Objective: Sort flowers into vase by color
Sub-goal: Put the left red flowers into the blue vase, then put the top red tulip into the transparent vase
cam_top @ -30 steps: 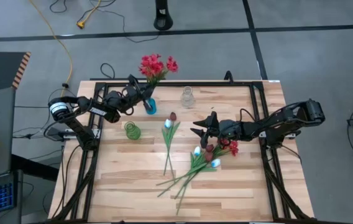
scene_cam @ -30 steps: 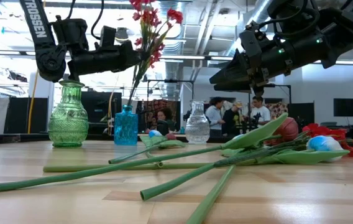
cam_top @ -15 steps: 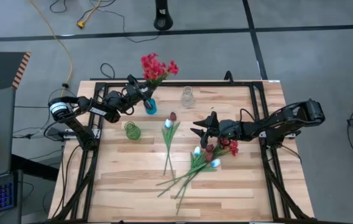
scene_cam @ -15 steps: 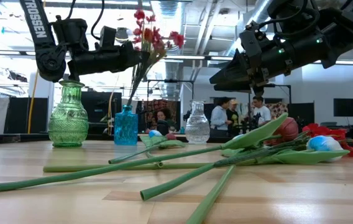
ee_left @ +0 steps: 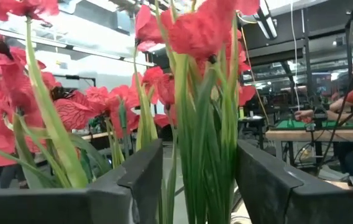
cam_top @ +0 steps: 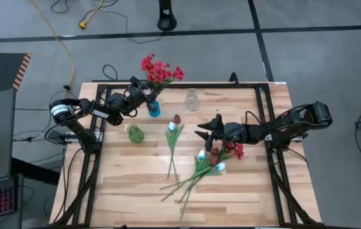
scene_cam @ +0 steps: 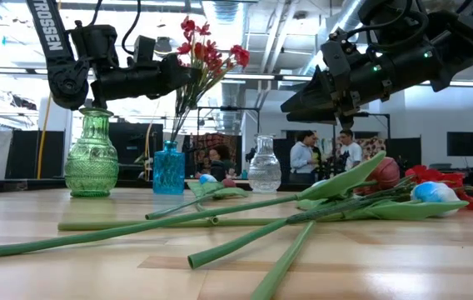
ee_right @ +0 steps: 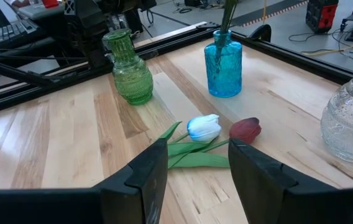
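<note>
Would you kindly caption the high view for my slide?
Left gripper open around red flowers in the blue vase; tulips await sorting.

The left arm reaches from the counter's 9 o'clock edge toward 12 o'clock, its forearm level. The left end effector (cam_top: 147,97) sits near the far edge, its two fingers (ee_left: 140,180) parted with a clear gap between them. The right arm stretches from 3 o'clock toward the centre, held above the surface; the right end effector (cam_top: 201,133) has its fingers (ee_right: 144,177) spread apart, gripping nothing.

Two black jointed arms, white "TROSSEN" lettering, looping black cables, green indicator lights
</note>
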